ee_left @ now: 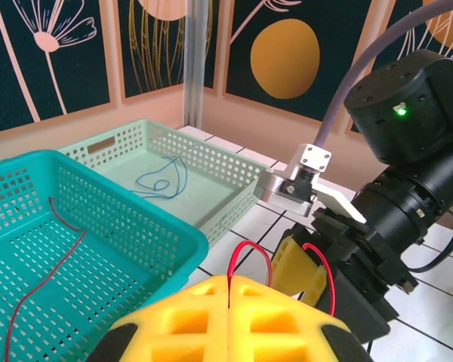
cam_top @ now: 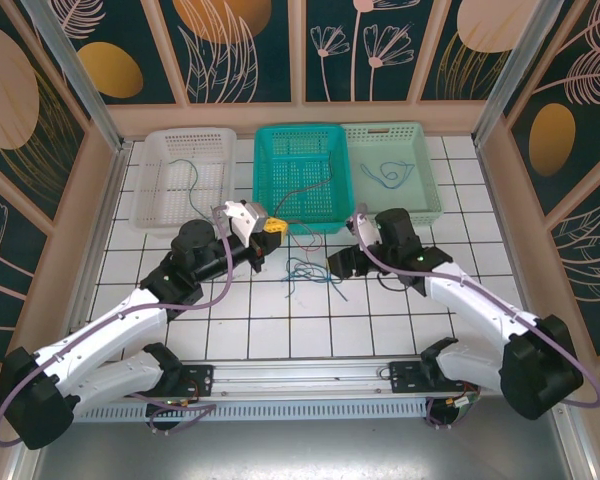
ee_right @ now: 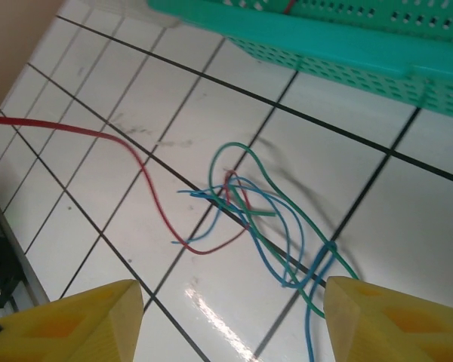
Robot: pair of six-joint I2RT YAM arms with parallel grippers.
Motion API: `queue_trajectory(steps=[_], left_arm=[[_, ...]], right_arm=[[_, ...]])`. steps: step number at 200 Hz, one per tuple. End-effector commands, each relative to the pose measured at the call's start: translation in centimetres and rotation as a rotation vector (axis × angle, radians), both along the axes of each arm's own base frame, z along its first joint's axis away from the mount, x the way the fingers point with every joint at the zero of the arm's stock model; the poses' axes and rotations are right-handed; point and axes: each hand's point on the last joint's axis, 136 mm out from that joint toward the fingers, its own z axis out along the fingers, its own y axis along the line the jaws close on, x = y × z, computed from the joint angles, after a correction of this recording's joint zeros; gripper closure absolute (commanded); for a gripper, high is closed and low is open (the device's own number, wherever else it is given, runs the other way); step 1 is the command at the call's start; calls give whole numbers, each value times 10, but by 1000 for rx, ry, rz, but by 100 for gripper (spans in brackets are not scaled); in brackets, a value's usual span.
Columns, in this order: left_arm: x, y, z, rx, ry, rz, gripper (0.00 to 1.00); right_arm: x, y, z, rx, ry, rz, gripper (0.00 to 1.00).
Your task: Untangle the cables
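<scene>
A tangle of blue, green and red cables (ee_right: 264,219) lies on the white tiles in front of the teal basket (cam_top: 302,178); it is the same tangle (cam_top: 305,270) between the two grippers in the top view. My left gripper (ee_left: 228,285) is shut, and a red cable (ee_left: 249,253) is pinched in the seam of its yellow fingers. That red cable (ee_right: 83,134) runs across the tiles into the tangle. My right gripper (ee_right: 230,324) hovers just above the tangle, open wide with nothing between its fingers (ee_right: 83,317). The left gripper (cam_top: 270,231) is held near the teal basket's front rim.
Three baskets stand in a row at the back: a white one (cam_top: 150,178) with a thin cable, the teal one with a red cable (ee_left: 45,279), and a mint one (cam_top: 425,170) with a blue cable (ee_left: 162,179). The right gripper body (ee_left: 377,226) is close to the left fingers.
</scene>
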Motion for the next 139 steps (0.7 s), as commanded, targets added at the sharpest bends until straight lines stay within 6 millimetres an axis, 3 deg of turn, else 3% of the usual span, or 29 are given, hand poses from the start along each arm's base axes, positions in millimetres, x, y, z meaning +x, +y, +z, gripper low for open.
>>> queue_trajectory(steps=[1,83,105,139], left_arm=[[2,-1,19,-46,-28,2,100],[2,3,23,-65,-30,19,100],[3,6,24,-65,-34,35,100],[6,15,23,-58,-45,87,100]], right_arm=[[-4,18,3,41,-43,65,34],[-1,64,-35,-5,-6,144,36],[1,66,-42,-18,11,136,51],[4,64,-33,-7,-7,111,99]])
